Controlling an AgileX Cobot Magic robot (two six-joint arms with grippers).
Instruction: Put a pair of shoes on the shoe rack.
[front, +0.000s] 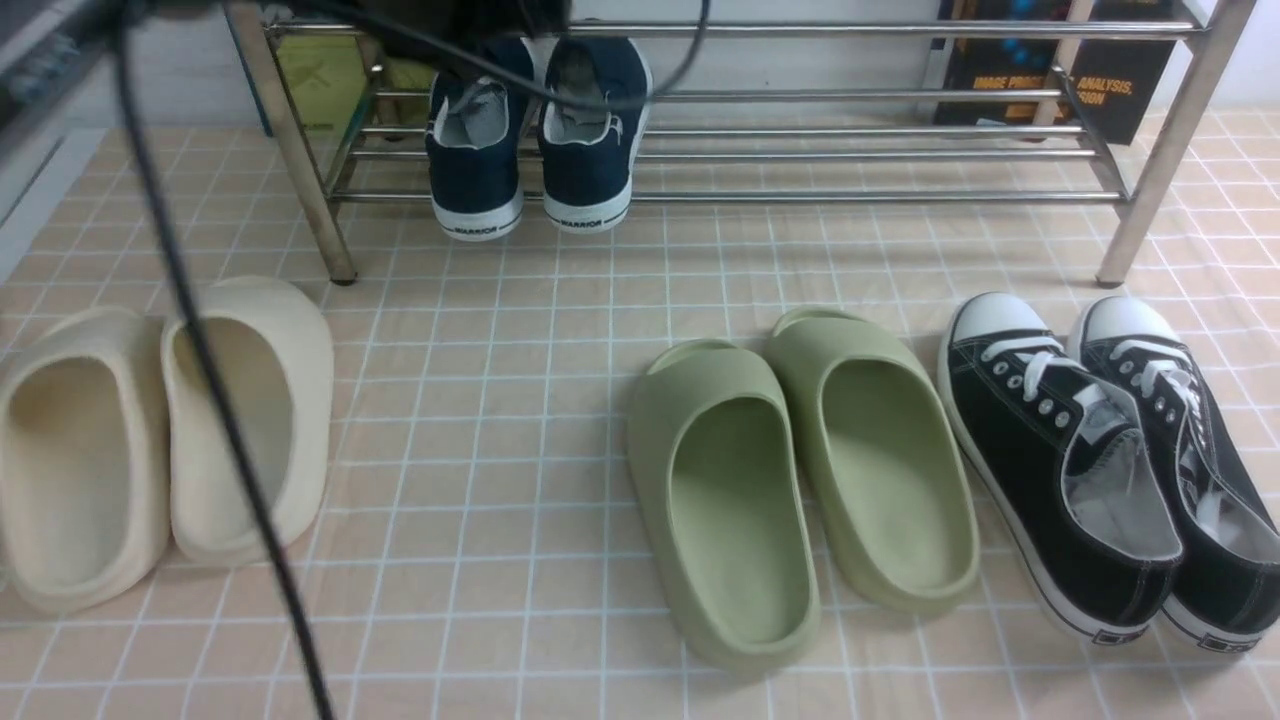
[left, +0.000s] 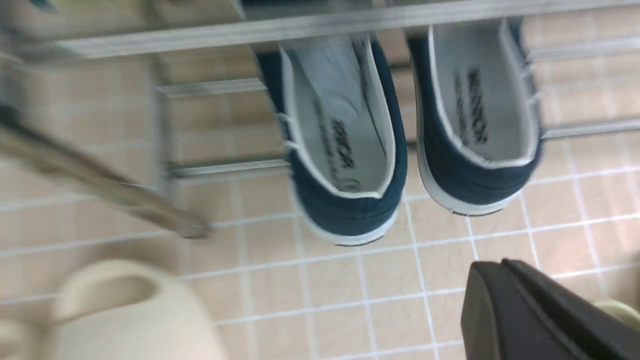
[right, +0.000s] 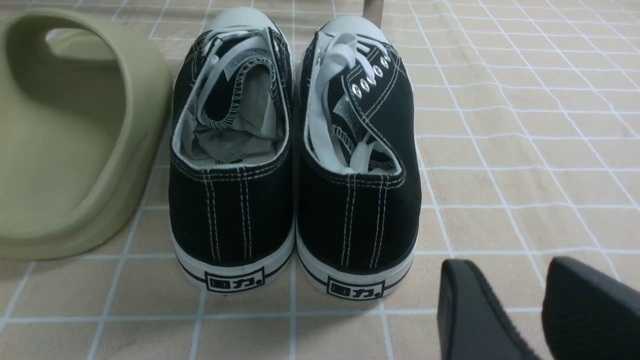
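The pair of shoes, navy slip-ons with white soles, stands side by side on the lower bars of the shoe rack (front: 860, 196), left shoe (front: 475, 150) and right shoe (front: 590, 140), heels toward me and overhanging the front bar. In the left wrist view both navy heels (left: 345, 210) (left: 480, 185) show from above, blurred. My left gripper (left: 500, 272) is shut on nothing, high above the navy shoes and clear of the heels. My right gripper (right: 507, 272) is open and empty, just behind the black lace-up sneakers (right: 357, 220).
On the tiled floor lie cream clogs (front: 260, 400) at left, green slides (front: 730, 500) in the middle and black sneakers (front: 1050, 470) at right. A black cable (front: 200, 350) hangs across the left foreground. A dark box (front: 1060, 70) stands behind the rack's right end.
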